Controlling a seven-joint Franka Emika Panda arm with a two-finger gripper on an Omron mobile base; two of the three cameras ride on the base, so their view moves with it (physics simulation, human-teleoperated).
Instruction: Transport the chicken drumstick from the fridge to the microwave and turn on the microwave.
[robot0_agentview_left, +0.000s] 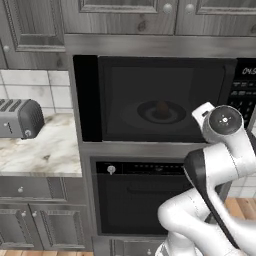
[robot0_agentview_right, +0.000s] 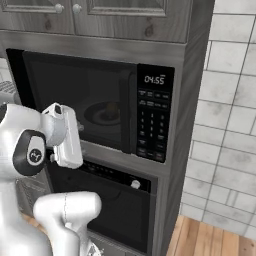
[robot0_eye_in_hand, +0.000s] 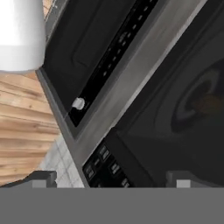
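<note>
Hand view: I am hovering with jaws spread, needing one fingertip (robot0_eye_in_hand: 43, 178) squarely on the button panel (robot0_eye_in_hand: 105, 168) at six o'clock.

A black built-in oven (robot0_agentview_left: 135, 200) with a small white knob (robot0_eye_in_hand: 78, 103) on its dark control strip lay beyond and to the left of the finger tips in the hand view. A grey slotted toaster (robot0_agentview_left: 20, 118) stood on a marbled counter (robot0_agentview_left: 45, 150). Grey wooden cabinets (robot0_agentview_left: 125, 15) hung above, white wall tiles (robot0_agentview_right: 225, 110) and plank flooring (robot0_eye_in_hand: 22, 122) aside.
</note>
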